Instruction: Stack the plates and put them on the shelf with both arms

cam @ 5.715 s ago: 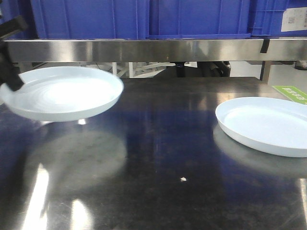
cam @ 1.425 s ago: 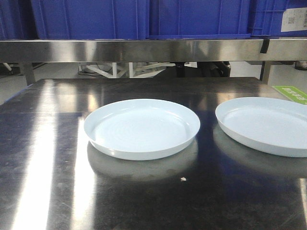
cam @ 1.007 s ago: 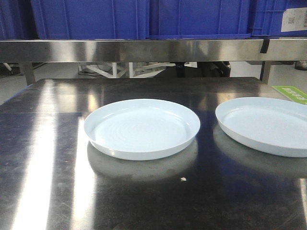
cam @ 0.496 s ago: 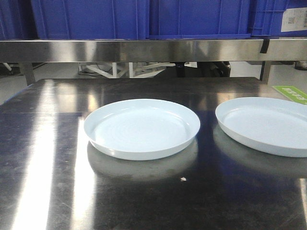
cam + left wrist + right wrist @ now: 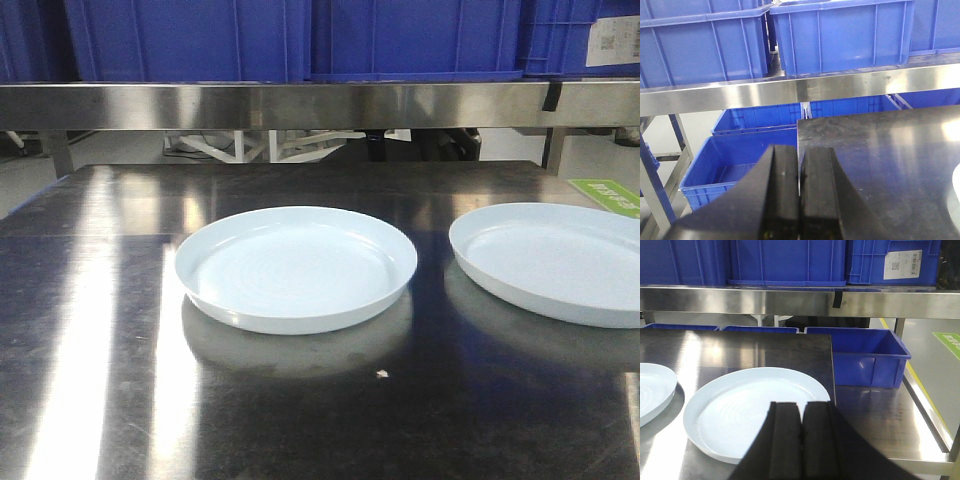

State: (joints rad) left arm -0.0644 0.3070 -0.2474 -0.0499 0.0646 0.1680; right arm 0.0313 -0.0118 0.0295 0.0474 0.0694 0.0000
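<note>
Both sets of fingers are closed. The left fingers [image 5: 782, 197] are pressed together with only a thin seam between them and grip nothing. The right fingers [image 5: 815, 440] are closed the same way, also bare. Neither arm shows in the front view.

Judging by how things lie, stacking has not begun. Both plates rest flat on the tabletop [image 5: 100, 340], side by side and apart. The centre plate [image 5: 295, 268] sits near the middle. The right plate [image 5: 555, 262] lies at its 3 o'clock, with a dark strip of tabletop between them. In the right wrist view the right plate is just ahead of the fingers, toward 11 o'clock, so that arm looks better placed for a pickup (a guess only). What remains, as I read it, is to put one plate on the other, lift the pair with both arms and set it on the shelf [image 5: 300, 104], which runs across at 12 o'clock behind the plates.

Several things are hidden or unclear:
- The frame cuts off the right plate at 3 o'clock in the front view.
- Crates [image 5: 400, 35] stand on the shelf and its top is seen edge-on, so room for a stack cannot be judged.
- A pale sliver [image 5: 956, 185] at the 4 o'clock edge of the left wrist view may be a plate rim, but too little shows to say.
</note>
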